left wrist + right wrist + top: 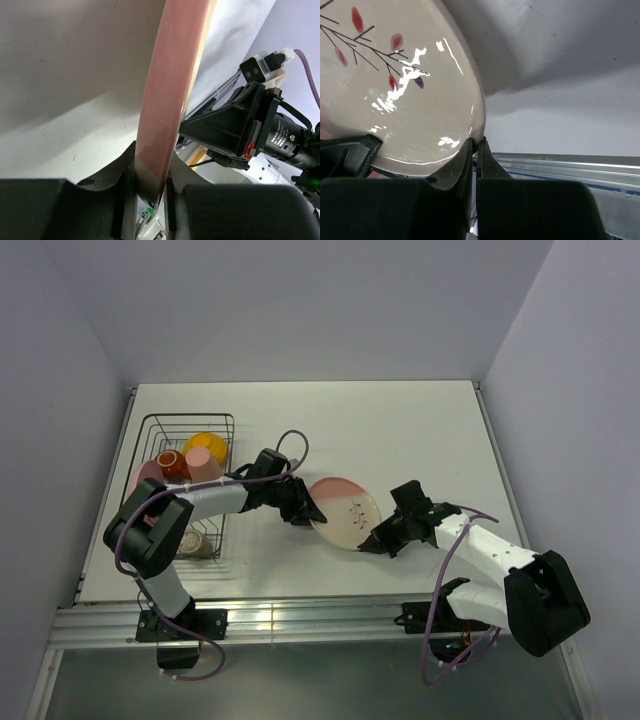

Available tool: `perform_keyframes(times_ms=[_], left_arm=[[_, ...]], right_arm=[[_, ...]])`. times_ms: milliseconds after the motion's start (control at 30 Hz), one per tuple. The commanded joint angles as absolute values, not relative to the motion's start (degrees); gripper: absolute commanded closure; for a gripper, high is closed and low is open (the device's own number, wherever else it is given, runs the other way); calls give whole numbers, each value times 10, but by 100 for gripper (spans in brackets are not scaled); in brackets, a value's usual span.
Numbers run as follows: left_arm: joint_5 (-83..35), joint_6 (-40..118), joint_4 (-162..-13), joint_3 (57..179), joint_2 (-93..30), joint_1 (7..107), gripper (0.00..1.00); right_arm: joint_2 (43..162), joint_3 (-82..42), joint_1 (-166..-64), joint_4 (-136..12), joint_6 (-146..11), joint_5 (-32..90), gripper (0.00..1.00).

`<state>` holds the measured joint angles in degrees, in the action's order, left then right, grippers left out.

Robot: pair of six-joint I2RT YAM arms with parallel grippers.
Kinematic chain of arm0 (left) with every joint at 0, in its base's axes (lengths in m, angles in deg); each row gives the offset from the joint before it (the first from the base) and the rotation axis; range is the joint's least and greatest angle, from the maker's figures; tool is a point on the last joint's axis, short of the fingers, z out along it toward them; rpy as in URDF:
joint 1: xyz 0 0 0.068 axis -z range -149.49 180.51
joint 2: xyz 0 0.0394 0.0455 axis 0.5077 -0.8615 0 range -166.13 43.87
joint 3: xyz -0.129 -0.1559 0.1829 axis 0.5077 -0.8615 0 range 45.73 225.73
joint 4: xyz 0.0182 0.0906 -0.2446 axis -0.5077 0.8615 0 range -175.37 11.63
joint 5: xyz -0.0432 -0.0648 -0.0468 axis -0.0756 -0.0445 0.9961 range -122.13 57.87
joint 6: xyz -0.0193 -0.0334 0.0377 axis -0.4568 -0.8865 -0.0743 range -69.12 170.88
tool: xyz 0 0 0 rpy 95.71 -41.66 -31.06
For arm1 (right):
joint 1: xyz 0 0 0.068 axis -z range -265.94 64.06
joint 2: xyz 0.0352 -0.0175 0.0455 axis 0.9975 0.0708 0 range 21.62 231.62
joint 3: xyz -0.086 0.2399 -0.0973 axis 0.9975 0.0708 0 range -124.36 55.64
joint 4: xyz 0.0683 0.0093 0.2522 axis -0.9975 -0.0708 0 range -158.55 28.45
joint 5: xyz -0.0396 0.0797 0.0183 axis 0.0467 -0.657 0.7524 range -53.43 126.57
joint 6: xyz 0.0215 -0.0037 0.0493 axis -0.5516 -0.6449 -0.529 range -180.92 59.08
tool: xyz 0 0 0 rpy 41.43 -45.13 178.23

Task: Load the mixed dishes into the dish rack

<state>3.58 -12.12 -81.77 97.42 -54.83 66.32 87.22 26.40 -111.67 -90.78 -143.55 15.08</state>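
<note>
I see pink-and-cream plate [345, 505] clamped at 2 rims: left gripper [308, 512] one side, right gripper [372, 538] opposite (dish rack [190, 416] apart, left).

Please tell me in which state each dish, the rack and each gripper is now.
pink-and-cream plate: outside the rack, tilted, held at two sides.
left gripper: shut on the plate's rim.
right gripper: shut on the opposite rim.
dish rack: partly loaded.
orange-yellow bowl: in the rack.
pink tumbler: in the rack.
dark red-brown cup: in the rack.
pink plate: in the rack, partly hidden.
speckled cup: in the rack.
</note>
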Motion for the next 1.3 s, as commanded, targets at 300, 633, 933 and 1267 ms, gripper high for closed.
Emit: perform_keyframes(times_ms=[300,633,933,1267], left_arm=[[-62,5,-715,1065,-498,672,100],[-123,99,-578,1156,-434,672,100],[-182,159,-452,1300,-338,672,100],[-399,204,-262,1458,-242,666,100]], right_arm=[[881,62,-1133,-1000,-1230,192,14],[870,-126,-1129,-1098,-1141,229,0],[849,-147,-1109,-1129,-1098,230,0],[841,-100,-1106,-1084,-1079,173,2]])
